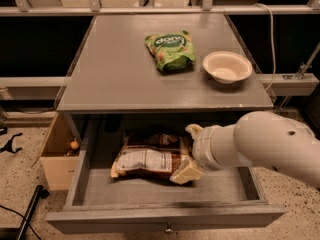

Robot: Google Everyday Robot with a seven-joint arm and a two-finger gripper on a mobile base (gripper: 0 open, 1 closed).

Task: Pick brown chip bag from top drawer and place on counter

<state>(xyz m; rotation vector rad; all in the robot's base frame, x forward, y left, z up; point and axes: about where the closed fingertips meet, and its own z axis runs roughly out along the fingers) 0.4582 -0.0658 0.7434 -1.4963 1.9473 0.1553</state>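
The fingers (186,172) are spread apart, one cream tip behind and one in front of the right end of the brown chip bag (147,160), so that this end sits between them; whether they press on the wrapper cannot be told. The gripper (190,151) hangs inside the top drawer (165,218), below the front edge of the counter (115,74) and towards its front right corner, at the end of a thick white arm (270,146) that comes in from the right. The brown chip bag lies flat on the drawer floor, long side parallel to the counter's front edge, roughly under the middle of that edge. Its white label panel faces up with lines of fine dark print too small to read. The drawer is pulled well out past the front edge, and its small knob shows at the bottom centre of the front panel. On the counter a green bag (171,50) lies near the back edge, right of the middle, with a rounded white word across its top that cannot be made out. Just beside it, closer to the right edge, stands a shallow cream bowl (227,67). Below the front left corner an open tan cardboard box (57,170) stands against the cabinet, a small orange object (74,145) inside it.
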